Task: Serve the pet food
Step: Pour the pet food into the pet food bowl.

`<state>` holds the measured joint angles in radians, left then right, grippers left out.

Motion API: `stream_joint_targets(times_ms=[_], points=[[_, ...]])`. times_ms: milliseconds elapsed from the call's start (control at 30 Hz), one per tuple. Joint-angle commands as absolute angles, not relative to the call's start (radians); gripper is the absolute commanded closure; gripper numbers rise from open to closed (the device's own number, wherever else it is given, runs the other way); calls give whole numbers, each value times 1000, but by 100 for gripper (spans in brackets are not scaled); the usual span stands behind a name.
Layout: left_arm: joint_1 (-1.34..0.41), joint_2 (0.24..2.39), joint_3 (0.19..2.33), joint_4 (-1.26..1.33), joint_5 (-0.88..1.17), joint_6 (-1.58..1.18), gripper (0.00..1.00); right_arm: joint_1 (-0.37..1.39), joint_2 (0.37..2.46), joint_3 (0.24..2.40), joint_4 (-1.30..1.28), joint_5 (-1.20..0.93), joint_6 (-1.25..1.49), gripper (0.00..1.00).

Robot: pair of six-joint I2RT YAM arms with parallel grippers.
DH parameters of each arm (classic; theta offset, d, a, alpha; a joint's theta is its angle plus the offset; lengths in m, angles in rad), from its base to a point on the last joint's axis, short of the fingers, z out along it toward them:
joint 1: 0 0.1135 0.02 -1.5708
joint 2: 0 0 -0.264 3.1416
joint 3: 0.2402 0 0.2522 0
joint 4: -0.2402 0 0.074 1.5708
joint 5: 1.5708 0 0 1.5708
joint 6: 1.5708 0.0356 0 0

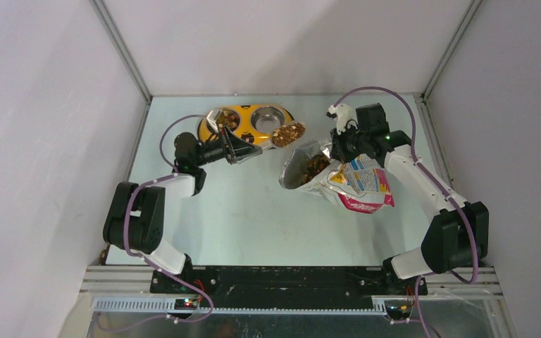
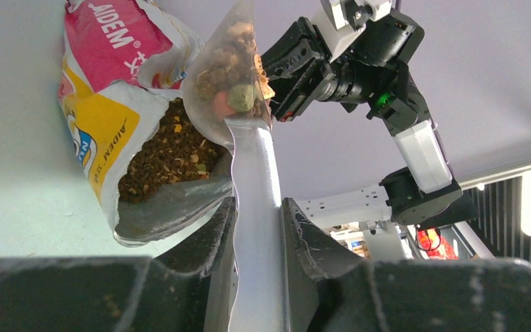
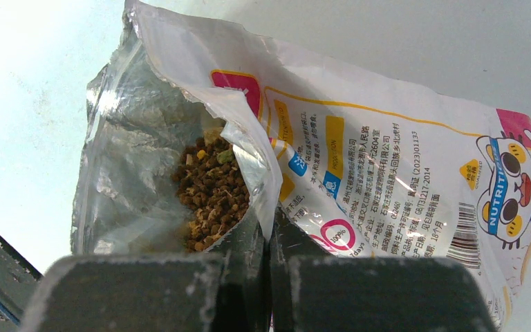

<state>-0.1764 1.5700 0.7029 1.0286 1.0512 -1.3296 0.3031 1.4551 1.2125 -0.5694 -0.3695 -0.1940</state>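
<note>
My left gripper [image 1: 243, 149] [image 2: 257, 214] is shut on the handle of the translucent scoop [image 2: 254, 166]. The scoop's bowl [image 1: 287, 132] is heaped with pet food [image 2: 231, 76] and hangs between the bag's mouth and the yellow feeder [image 1: 246, 134], beside its right bowl [image 1: 268, 118]. The feeder's left bowl [image 1: 227, 120] holds kibble; the right one looks bare steel. My right gripper [image 1: 338, 156] [image 3: 269, 232] is shut on the torn rim of the cat-printed bag [image 1: 363, 184] [image 3: 387, 159] and holds its mouth open. More kibble [image 3: 211, 187] [image 2: 173, 155] lies inside the bag.
The right arm [image 2: 359, 62] shows behind the scoop in the left wrist view. The feeder stands near the back wall [image 1: 282, 49]. The bag lies tilted on the pale tabletop [image 1: 239, 211] with its mouth towards the left.
</note>
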Motion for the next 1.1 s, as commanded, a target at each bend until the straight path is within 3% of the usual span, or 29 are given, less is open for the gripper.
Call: stream_joint_targets(times_ms=[0,267,433,1067], points=[[-155,1579,725,1085,1017,-1339,100,276,1459,1212,-600,-293,-212,100],[-131,1596,759,1027,992,-1296,100,274,1458,1211,-600,-295,-212,100],[-113,1596,805,835,956,-1141,100,275,1460,1212,-600,-295,-212,100],[-77,1799,955,819,911,-1091,100,276,1462,1212,-600,-295,-213,100]])
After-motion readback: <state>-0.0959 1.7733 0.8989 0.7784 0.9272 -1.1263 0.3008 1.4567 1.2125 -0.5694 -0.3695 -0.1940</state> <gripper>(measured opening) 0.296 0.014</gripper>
